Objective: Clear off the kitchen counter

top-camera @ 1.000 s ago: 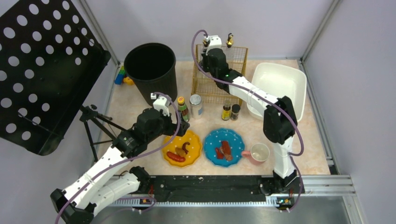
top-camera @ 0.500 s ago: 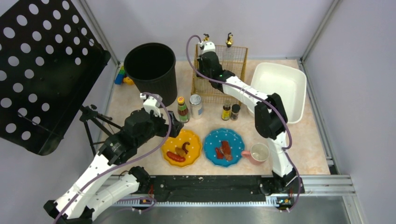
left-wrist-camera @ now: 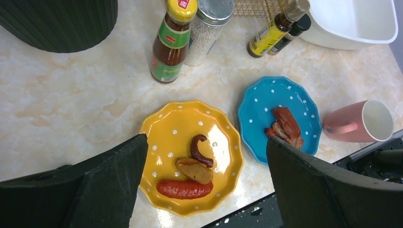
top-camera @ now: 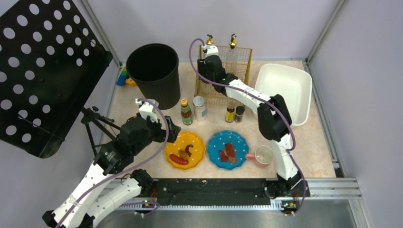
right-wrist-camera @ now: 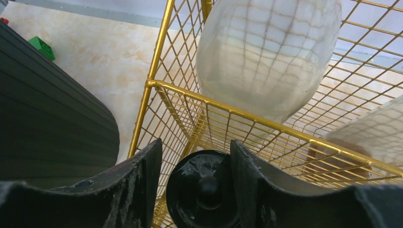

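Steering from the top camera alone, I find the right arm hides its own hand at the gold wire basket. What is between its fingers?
Observer: A round black cap sits between the fingers of the right hand, by the gold wire basket's mesh; contact is unclear.
Operator: Anything inside the basket?
Observer: A milky translucent rounded vessel shows behind the mesh.
Operator: And the left hand?
Observer: Its fingers stand wide apart, empty, above the yellow polka-dot plate.

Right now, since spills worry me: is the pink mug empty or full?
Empty: the pink mug shows a bare white inside in the top view.
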Motion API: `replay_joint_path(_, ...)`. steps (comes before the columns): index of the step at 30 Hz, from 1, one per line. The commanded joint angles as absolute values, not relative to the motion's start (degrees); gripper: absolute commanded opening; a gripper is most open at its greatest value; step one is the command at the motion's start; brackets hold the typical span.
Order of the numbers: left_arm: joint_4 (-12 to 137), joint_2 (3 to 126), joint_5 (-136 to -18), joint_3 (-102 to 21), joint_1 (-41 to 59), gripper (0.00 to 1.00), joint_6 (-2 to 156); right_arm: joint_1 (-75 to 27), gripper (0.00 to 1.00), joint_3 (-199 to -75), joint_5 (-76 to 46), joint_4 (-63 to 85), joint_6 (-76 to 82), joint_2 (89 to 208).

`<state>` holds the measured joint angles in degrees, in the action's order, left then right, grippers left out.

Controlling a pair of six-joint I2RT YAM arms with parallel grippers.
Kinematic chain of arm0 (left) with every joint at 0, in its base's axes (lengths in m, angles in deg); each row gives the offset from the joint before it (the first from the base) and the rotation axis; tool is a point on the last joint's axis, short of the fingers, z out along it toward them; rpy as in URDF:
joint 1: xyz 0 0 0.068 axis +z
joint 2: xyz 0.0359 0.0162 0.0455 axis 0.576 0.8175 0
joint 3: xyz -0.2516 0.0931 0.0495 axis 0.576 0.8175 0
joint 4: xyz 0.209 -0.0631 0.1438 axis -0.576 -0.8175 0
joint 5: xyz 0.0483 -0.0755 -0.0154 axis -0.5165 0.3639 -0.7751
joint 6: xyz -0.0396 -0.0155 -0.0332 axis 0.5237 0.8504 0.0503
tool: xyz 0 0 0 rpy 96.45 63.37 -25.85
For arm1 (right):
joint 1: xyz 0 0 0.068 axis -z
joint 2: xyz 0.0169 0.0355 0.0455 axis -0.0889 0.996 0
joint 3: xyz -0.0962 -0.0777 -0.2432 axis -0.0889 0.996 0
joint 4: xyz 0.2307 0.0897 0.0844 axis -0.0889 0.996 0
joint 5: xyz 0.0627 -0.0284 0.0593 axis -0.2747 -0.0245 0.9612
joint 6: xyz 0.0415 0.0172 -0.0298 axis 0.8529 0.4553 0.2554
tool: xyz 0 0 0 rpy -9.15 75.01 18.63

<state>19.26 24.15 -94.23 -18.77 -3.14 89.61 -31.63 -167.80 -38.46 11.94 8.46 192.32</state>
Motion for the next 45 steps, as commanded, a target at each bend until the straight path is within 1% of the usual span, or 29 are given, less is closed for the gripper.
replay_joint_path(1, 20.3, 23.6, -96.0, -19.2, -3.2, 0.99, 88.6, -32.4, 0.56, -167.1, -38.2, 9.5, 8.7, 187.7)
replay_joint_path(12, 19.6, 21.7, -97.3, -18.4, -3.2, 0.99, 88.3, -36.8, 0.63, -162.8, -43.1, 9.9, 4.2, 176.0)
replay_joint_path(14, 19.5, 21.1, -97.7, -18.1, -3.2, 0.99, 88.1, -37.3, 0.66, -161.1, -41.7, 11.5, 4.8, 172.7)
replay_joint_path(18, 19.7, 19.6, -99.0, -16.8, -3.2, 0.99, 87.7, -38.1, 0.67, -156.7, -39.4, 14.6, 6.8, 167.5)
replay_joint_path(22, 20.0, 17.9, -100.1, -15.6, -3.2, 0.99, 87.6, -39.8, 0.76, -151.0, -38.9, 16.5, 7.0, 163.6)
replay_joint_path(26, 19.9, 17.0, -100.8, -15.3, -3.2, 0.99, 87.6, -41.6, 0.78, -148.1, -38.4, 19.0, 7.9, 162.3)
replay_joint_path(35, 19.6, 16.3, -101.3, -14.8, -3.2, 0.99, 87.5, -42.5, 0.76, -140.6, -37.9, 16.7, 11.8, 162.0)
replay_joint_path(45, 19.5, 16.3, -101.5, -14.7, -3.2, 0.99, 87.4, -44.0, 0.76, -142.1, -36.3, 17.2, 12.4, 167.1)
